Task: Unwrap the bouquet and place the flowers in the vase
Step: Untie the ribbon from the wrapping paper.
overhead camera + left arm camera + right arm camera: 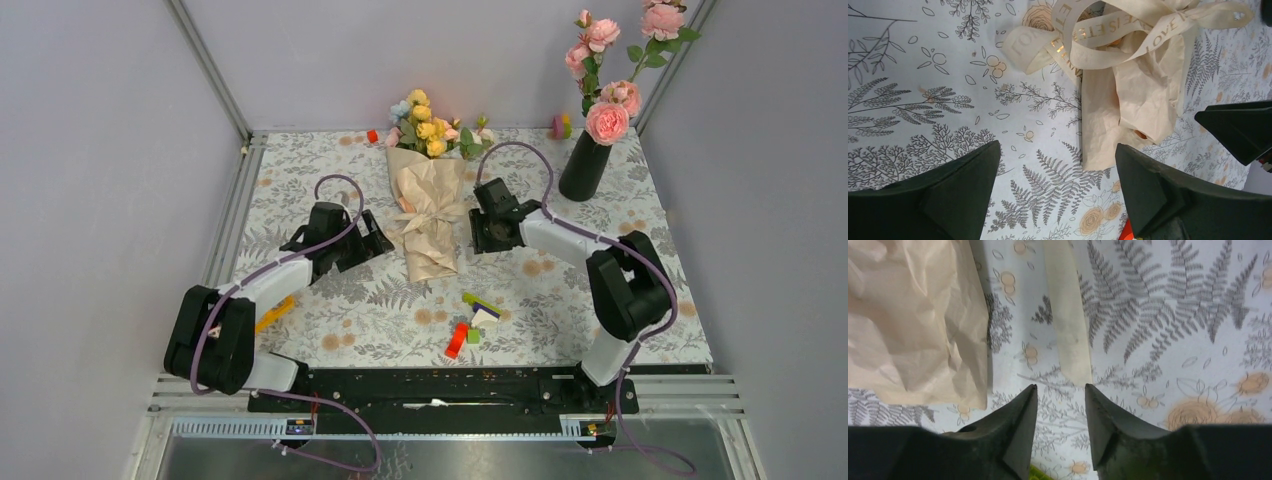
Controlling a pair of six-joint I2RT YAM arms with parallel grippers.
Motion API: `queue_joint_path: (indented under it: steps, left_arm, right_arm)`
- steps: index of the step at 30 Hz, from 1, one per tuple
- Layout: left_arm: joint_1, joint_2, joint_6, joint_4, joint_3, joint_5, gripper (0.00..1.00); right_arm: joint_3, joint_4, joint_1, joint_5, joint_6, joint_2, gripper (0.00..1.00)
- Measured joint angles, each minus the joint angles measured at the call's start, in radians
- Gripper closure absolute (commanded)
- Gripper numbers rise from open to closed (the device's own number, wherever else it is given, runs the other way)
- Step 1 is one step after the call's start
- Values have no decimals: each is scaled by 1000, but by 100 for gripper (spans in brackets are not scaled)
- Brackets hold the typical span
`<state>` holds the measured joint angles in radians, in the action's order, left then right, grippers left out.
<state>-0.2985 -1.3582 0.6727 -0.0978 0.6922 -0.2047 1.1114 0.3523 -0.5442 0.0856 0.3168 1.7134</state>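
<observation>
The bouquet (428, 215) lies flat mid-table in crinkled beige paper, and its flowers (425, 125) point to the back. The cream ribbon (1108, 35) sits in loose loops on the paper (1138, 95). My left gripper (378, 235) is just left of the wrap, open, with only tablecloth between its fingers (1057, 145). My right gripper (478, 225) is just right of the wrap, with its jaws apart and empty (1060, 386). A ribbon tail (1068, 330) ends right in front of its tips. The black vase (584, 168) stands at the back right with tall pink roses in it.
Several small coloured blocks (470, 325) lie near the front centre. A yellow piece (272, 312) lies under the left arm. A red bit (372, 135) and a pink-green toy (561, 126) sit along the back edge. Walls close in on both sides.
</observation>
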Motion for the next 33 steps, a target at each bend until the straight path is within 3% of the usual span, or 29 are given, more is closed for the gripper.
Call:
queue_joint_path:
  steps: [8,15,28,33]
  left_arm:
    - [-3,-58,28,48,0,-4,11]
    - [-3,-71,41,61,15,0,20]
    - [-3,-86,51,72,47,11,25]
    - [-3,-86,58,72,47,18,26]
  right_arm:
    - [146,-26,5,0,-58,143,41]
    - [235,-51,26,-2,-90,248,37]
    - [319,-51,41,-2,-113,349,51]
    - [326,-51,41,-16,-113,354,64]
